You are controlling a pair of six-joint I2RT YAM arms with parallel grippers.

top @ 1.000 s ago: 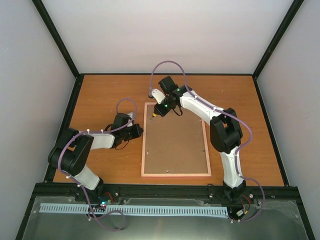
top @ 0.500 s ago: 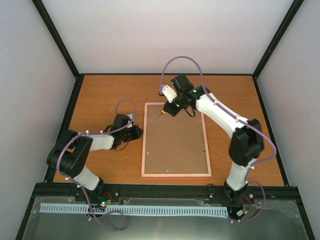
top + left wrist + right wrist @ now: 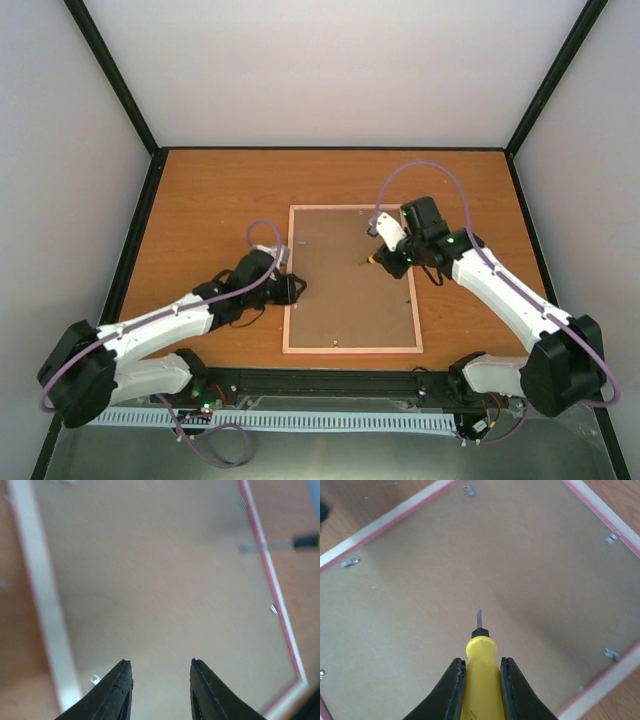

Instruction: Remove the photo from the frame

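Observation:
The frame (image 3: 287,300) lies face down in the middle of the table, its thin pink border around the brown backing panel (image 3: 345,300). The photo is hidden under that panel. My right gripper (image 3: 388,256) hovers over the panel's right middle, shut on the yellow-handled screwdriver (image 3: 372,261). In the right wrist view the gripper (image 3: 481,664) holds the screwdriver (image 3: 481,690) with its tip pointing down at the panel (image 3: 420,620). My left gripper (image 3: 297,290) is at the frame's left edge, open and empty; in the left wrist view (image 3: 159,680) it is over the panel (image 3: 160,580).
Small metal clips hold the panel along the frame's edges (image 3: 611,538) (image 3: 611,654) (image 3: 350,562) (image 3: 95,680) (image 3: 273,609). The wooden table (image 3: 210,200) is walled by black posts and white sides.
My right gripper has carried the screwdriver from the frame's far left corner to its right middle. My left arm has raised its gripper and opened it at the frame's left edge.

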